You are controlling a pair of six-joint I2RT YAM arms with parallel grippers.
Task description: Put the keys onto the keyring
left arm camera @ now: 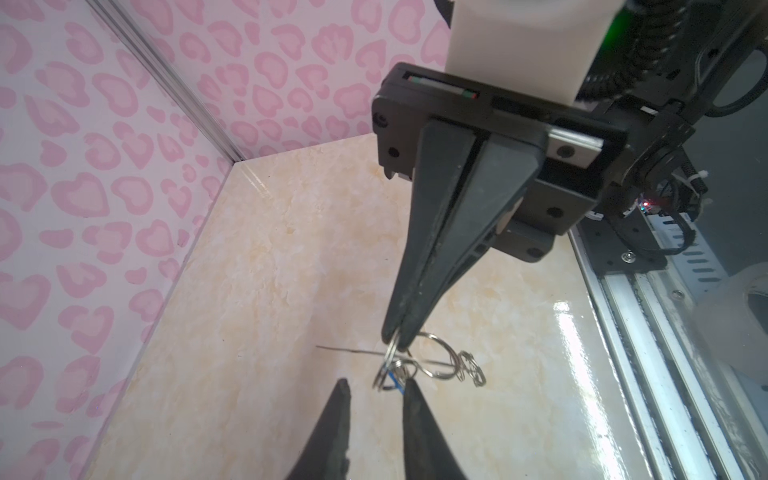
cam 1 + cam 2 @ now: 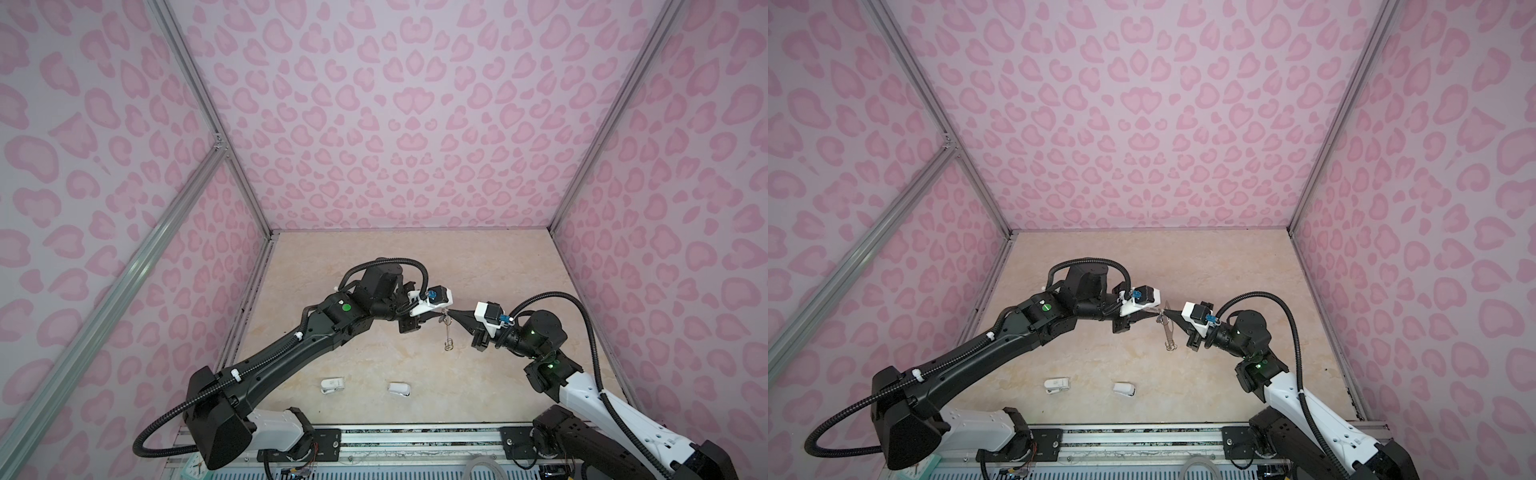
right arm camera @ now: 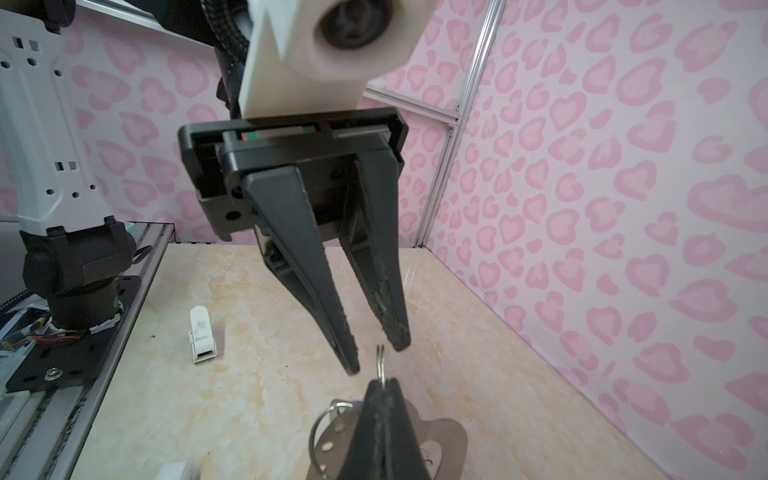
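- Only the right wrist view shows the flat grey plate of the keyring (image 3: pixel 440 436). It sits behind my right gripper (image 3: pixel 380 384), whose fingers are pressed together on one of its split rings.
- In both top views the keyring (image 2: pixel 447 330) is just a thin strip hanging down from that pinch, between my two arms.
- The left wrist view shows the plate edge-on as a fine line, with wire rings bunched along it. A sliver of blue tag (image 1: pixel 393 380) lies among them, just beside one finger of my left gripper (image 1: pixel 376 380).
- My left gripper's fingers are spread. In the right wrist view the top of the pinched ring stands between their tips, and I cannot tell whether it touches either.
- The glossy, marbled beige table (image 2: pixel 353 261) is open around the grippers, and the pink-patterned walls stand well off.
- Two white plastic pieces (image 2: pixel 332 384) lie near the front aluminium rail (image 2: pixel 415 434), well apart from both grippers.
- My fingers are matte black, tapered and scuffed at the tips.
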